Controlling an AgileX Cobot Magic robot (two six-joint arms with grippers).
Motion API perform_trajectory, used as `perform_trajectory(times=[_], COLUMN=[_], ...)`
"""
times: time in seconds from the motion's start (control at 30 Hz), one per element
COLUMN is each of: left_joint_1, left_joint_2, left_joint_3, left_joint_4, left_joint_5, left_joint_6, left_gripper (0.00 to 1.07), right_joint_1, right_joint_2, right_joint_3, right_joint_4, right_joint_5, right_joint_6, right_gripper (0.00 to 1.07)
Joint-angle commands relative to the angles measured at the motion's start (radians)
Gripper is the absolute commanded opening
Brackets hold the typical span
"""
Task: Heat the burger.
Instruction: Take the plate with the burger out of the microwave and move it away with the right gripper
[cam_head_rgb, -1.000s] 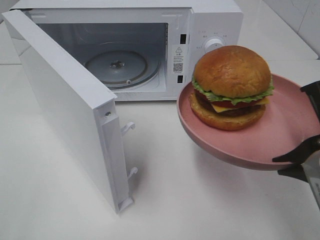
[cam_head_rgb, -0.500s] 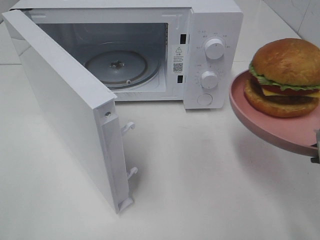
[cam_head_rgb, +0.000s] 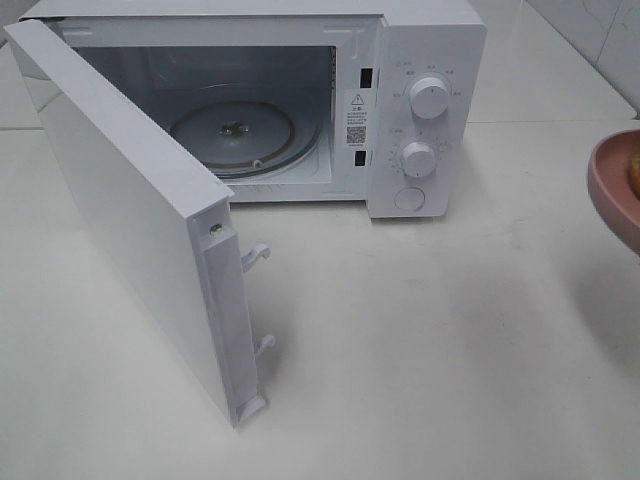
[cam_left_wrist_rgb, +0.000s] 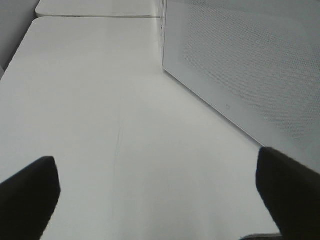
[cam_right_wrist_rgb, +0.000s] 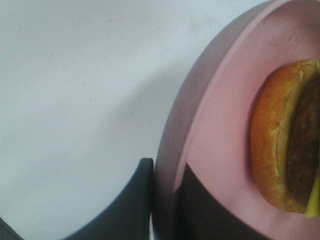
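Two claws at work, each seen only from its own wrist camera. Right claw (cam_right_wrist_rgb: 162, 200) clamped on the rim of the pink plate (cam_right_wrist_rgb: 220, 125), one dark finger (cam_right_wrist_rgb: 125, 210) under the outside of the rim, the other lying on the plate's inner face, rim pinched between them. Plate held clear of the white bench (cam_right_wrist_rgb: 70, 85), shadow cast below it. On the plate, the burger (cam_right_wrist_rgb: 285, 145), resting near the middle and apart from the gripped edge; only part visible from the wrist: golden-brown lower bun, dark patty, a sliver of yellow cheese at the frame's edge. Stack axis running roughly level across the wrist picture, layers seen side-on; top bun out of view, so true tilt hard to tell. From the high camera, only a curved slice of the plate (cam_head_rgb: 612, 185) showing at the right edge, with a small patch of bun (cam_head_rgb: 632, 165) above its rim, well apart from the microwave (cam_head_rgb: 420, 110). Left claw (cam_left_wrist_rgb: 157, 200) spread wide, nothing between the two dark fingertips (cam_left_wrist_rgb: 27, 192), hovering low over bare bench beside the outer face of the microwave door (cam_left_wrist_rgb: 250, 65). Door (cam_head_rgb: 140, 220) swung fully open, glass turntable (cam_head_rgb: 233, 135) exposed inside the cavity.
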Motion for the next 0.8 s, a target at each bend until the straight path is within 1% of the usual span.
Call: perform_trajectory(times=[0.03,0.07,0.1,0.13,0.17,0.23,0.27,0.3,0.37,0.47,0.53,0.63,0.67,0.7,0.77,0.8], left_joint_1=[0.001,0.001,0.001,0.001,0.001,0.001,0.001,0.001,0.001,0.001,0.001,0.001,0.001,0.001,0.001,0.001], left_joint_2=[-0.017,-0.017,-0.017,-0.017,-0.017,-0.017,-0.017,-0.017,-0.017,-0.017,-0.017,-0.017,-0.017,-0.017,-0.017,-0.017], left_joint_3=[0.0,0.0,0.0,0.0,0.0,0.0,0.0,0.0,0.0,0.0,0.0,0.0,0.0,0.0,0.0,0.0], left_joint_4=[-0.005,-0.005,-0.005,-0.005,-0.005,-0.005,-0.005,-0.005,-0.005,-0.005,-0.005,-0.005,-0.005,-0.005,-0.005,-0.005], left_joint_5=[-0.006,-0.006,-0.006,-0.006,-0.006,-0.006,-0.006,-0.006,-0.006,-0.006,-0.006,-0.006,-0.006,-0.006,-0.006,-0.006], left_joint_6=[-0.001,-0.001,-0.001,-0.001,-0.001,-0.001,-0.001,-0.001,-0.001,-0.001,-0.001,-0.001,-0.001,-0.001,-0.001,-0.001], left_gripper=[1.0,1.0,1.0,1.0,1.0,1.0,1.0,1.0,1.0,1.0,1.0,1.0,1.0,1.0,1.0,1.0], right_joint_1=[-0.004,-0.004,-0.004,-0.004,-0.004,-0.004,-0.004,-0.004,-0.004,-0.004,-0.004,-0.004,-0.004,-0.004,-0.004,-0.004], right_joint_2=[0.005,0.005,0.033,0.033,0.072,0.089,0.128,0.128,0.216,0.238,0.32,0.343,0.383,0.383,0.472,0.472], right_joint_3=[-0.004,-0.004,-0.004,-0.004,-0.004,-0.004,-0.004,-0.004,-0.004,-0.004,-0.004,-0.004,-0.005,-0.005,-0.006,-0.006], right_joint_4=[-0.112,-0.112,-0.132,-0.132,-0.152,-0.159,-0.175,-0.175,-0.211,-0.22,-0.229,-0.229,-0.229,-0.229,-0.24,-0.24], right_joint_5=[0.01,0.01,0.035,0.035,0.058,0.065,0.074,0.074,0.079,0.079,0.08,0.08,0.08,0.08,0.074,0.074], right_joint_6=[0.144,0.144,0.218,0.218,0.285,0.315,0.396,0.396,0.56,0.606,0.76,0.797,0.867,0.867,0.978,0.978], right_gripper=[0.01,0.01,0.01,0.01,0.01,0.01,0.01,0.01,0.01,0.01,0.02,0.01,0.02,0.02,0.02,0.02])
